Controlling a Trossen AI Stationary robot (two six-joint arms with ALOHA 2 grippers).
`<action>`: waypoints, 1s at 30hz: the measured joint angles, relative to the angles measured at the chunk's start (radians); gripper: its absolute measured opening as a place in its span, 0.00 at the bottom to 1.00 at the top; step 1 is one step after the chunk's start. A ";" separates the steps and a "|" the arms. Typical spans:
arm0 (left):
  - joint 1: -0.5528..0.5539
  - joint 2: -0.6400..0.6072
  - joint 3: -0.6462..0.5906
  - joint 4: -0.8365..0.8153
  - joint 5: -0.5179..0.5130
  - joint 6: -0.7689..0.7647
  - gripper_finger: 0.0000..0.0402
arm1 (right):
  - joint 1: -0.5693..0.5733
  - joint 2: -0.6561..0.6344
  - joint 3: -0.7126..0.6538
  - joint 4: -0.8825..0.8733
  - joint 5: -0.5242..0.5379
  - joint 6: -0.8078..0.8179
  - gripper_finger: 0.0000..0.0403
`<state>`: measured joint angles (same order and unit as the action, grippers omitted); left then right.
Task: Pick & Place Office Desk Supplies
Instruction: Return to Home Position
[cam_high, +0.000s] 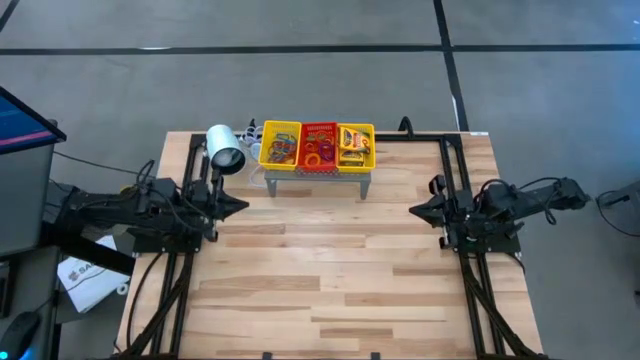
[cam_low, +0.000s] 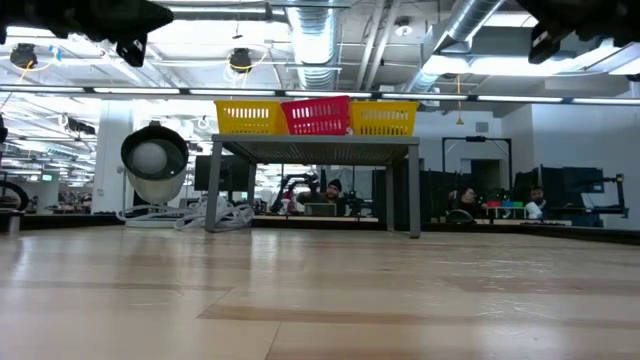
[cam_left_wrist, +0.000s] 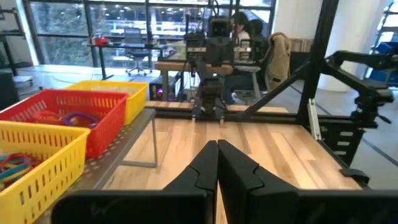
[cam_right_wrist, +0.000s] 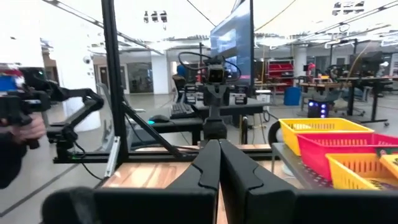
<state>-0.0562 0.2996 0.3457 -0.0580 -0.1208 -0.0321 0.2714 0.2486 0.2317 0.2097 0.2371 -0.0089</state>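
The office desk supplies lie in three trays on a small grey stand (cam_high: 318, 178) at the table's far middle. Coloured loops fill the left yellow tray (cam_high: 280, 143) and the red tray (cam_high: 320, 145). Printed card packets (cam_high: 354, 146) are in the right yellow tray (cam_high: 357, 160). The left wrist view shows purple and orange loops (cam_left_wrist: 73, 117) in the red tray. My left gripper (cam_high: 242, 205) is shut and holds nothing, at the table's left side, pointing level toward the middle. My right gripper (cam_high: 414, 210) is shut and holds nothing, at the right side, facing it.
A white cylindrical lamp-like object (cam_high: 225, 148) stands left of the trays. Black frame rails (cam_high: 455, 160) run along both table sides. Bare wooden tabletop (cam_high: 330, 260) lies between and in front of the arms. A monitor (cam_high: 20, 125) and a paper (cam_high: 85, 275) sit off the table's left.
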 joint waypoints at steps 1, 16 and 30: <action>-0.017 0.000 -0.001 -0.003 -0.017 0.002 0.00 | 0.007 -0.010 -0.003 -0.006 0.000 0.002 0.00; -0.124 -0.223 0.000 -0.125 -0.066 0.060 0.00 | 0.100 -0.165 -0.009 -0.161 0.000 0.002 0.00; -0.123 -0.299 -0.080 -0.086 -0.006 0.080 0.00 | 0.122 -0.245 -0.081 -0.142 -0.002 -0.017 0.00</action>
<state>-0.1795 0.0006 0.2653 -0.1440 -0.1271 0.0483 0.3935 0.0036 0.1509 0.0673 0.2352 -0.0257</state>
